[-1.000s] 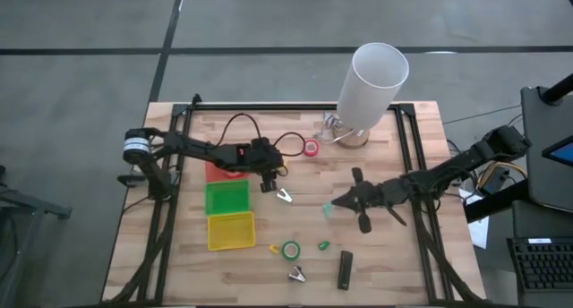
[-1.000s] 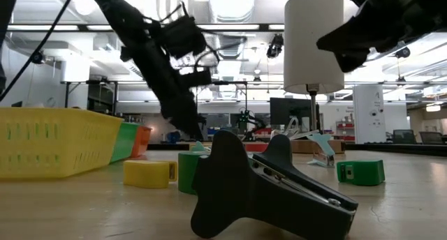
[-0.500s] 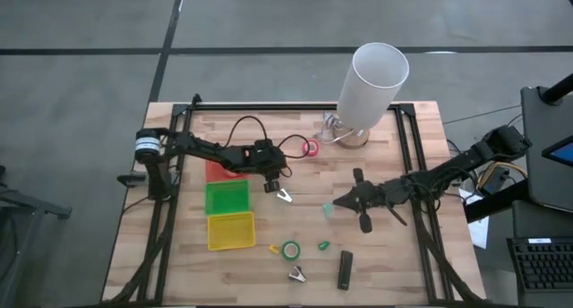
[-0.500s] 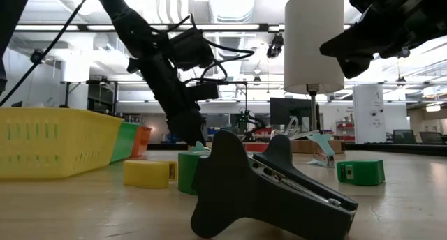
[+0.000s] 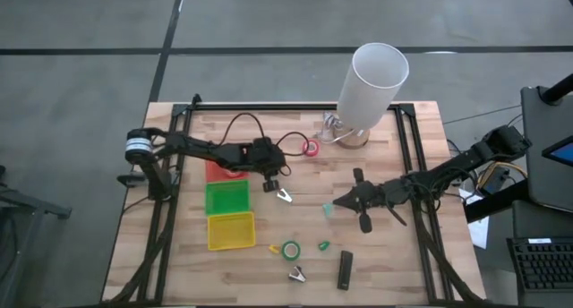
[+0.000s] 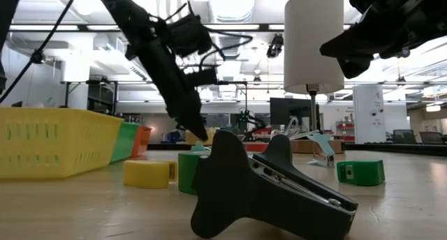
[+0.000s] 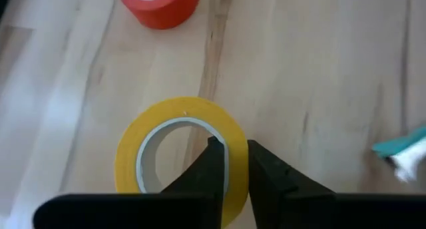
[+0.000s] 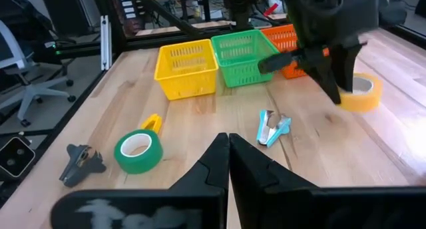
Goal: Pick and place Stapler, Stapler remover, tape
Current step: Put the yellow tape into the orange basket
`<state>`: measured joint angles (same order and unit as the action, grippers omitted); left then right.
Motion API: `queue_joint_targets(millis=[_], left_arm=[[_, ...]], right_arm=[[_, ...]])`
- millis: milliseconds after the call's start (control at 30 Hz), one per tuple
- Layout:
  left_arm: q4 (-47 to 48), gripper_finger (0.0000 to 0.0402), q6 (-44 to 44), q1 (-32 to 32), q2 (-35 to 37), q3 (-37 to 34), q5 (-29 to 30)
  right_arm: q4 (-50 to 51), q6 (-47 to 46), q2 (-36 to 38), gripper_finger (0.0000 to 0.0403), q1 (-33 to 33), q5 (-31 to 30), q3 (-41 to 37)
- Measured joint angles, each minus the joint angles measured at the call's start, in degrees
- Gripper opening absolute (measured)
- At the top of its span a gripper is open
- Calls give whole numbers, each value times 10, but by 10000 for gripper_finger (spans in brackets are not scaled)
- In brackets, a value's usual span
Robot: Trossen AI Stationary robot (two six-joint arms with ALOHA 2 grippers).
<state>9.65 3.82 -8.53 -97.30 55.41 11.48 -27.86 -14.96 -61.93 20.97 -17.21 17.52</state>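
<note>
left gripper (image 5: pixel 269 183): fingers pinched on the wall of the yellow ring-shaped tape roll (image 7: pixel 180 159), just right of the green plastic tray (image 5: pixel 227 198); in the low view the roll looks clear of the table
change: half a second ago the left gripper was open wider; now the fingers have closed on the roll
meaning: pick looks done, carry to a tray probably next
right gripper (image 5: pixel 333 206): fingers closed together, holding nothing, hovering well right of the green tray
black oblong stapler (image 5: pixel 345 269): on the table, well right of the green tray and nearer the front edge, untouched
green tape roll (image 5: pixel 291 250): front-right of the green tray
red tape roll (image 5: pixel 311 148): behind and right of the green tray
silver claw-shaped staple remover (image 5: pixel 284 196): just right of the green tray
</note>
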Motion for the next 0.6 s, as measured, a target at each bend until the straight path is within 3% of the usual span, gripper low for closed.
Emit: queue_joint_targets(millis=[333, 533, 600], left_arm=[[105, 47, -42, 24, 112, 4, 1], [140, 48, -70, 45, 176, -14, 5], [148, 48, -84, 52, 194, -23, 5]], right_arm=[[10, 46, 27, 9, 0, -9, 0], [12, 59, 88, 8, -26, -6, -28], [11, 53, 115, 8, -44, 20, -46]])
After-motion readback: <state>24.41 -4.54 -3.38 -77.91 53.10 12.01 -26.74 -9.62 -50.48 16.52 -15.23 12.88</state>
